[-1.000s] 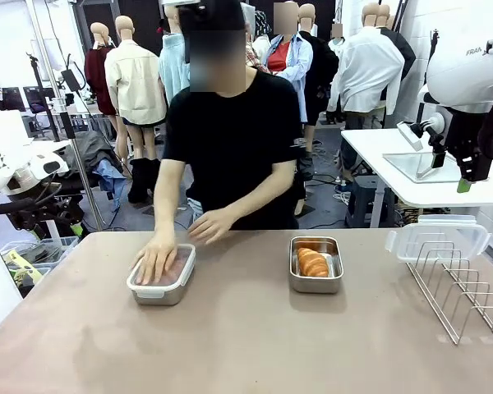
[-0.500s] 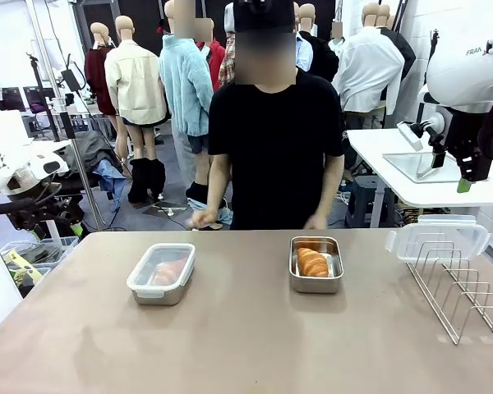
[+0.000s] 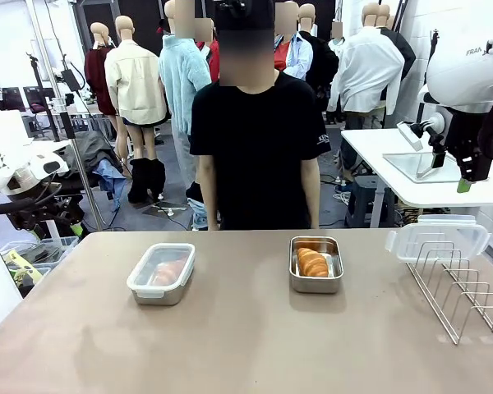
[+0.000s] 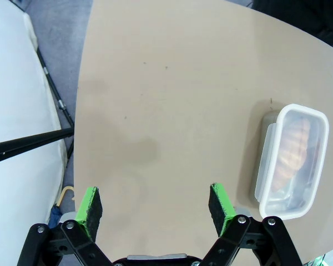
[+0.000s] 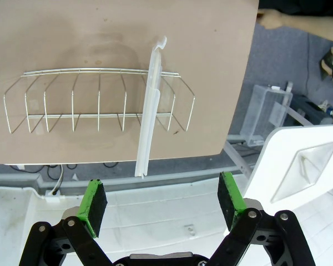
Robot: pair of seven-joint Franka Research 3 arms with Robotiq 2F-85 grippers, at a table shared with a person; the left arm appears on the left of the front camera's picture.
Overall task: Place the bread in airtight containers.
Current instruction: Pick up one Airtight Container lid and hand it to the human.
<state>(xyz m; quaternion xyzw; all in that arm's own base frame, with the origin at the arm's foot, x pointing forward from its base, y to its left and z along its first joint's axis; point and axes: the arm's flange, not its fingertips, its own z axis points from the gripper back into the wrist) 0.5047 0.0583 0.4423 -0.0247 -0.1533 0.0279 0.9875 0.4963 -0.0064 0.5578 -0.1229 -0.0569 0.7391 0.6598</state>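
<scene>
On the tan surface (image 3: 246, 345), a small shiny steel tin with a clear lid on it (image 3: 161, 274) sits at about 9 o'clock and has a golden-brown croissant inside. Another small steel tin with no lid (image 3: 316, 264) sits near 2 o'clock, holding a golden-brown croissant (image 3: 312, 262). A second clear plastic lid (image 3: 437, 239) stands in the wire rack (image 3: 464, 291) at 3 o'clock. The left hand (image 4: 155, 206) and the right hand (image 5: 162, 200) are both open and hold nothing.

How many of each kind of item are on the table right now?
Steel tins: 2, one lidded, one open
Croissants: 2, one under the fitted lid, one in the open tin
Clear lids: 2, one fitted, one in the rack
Wire rack: 1
Total: 7
</scene>
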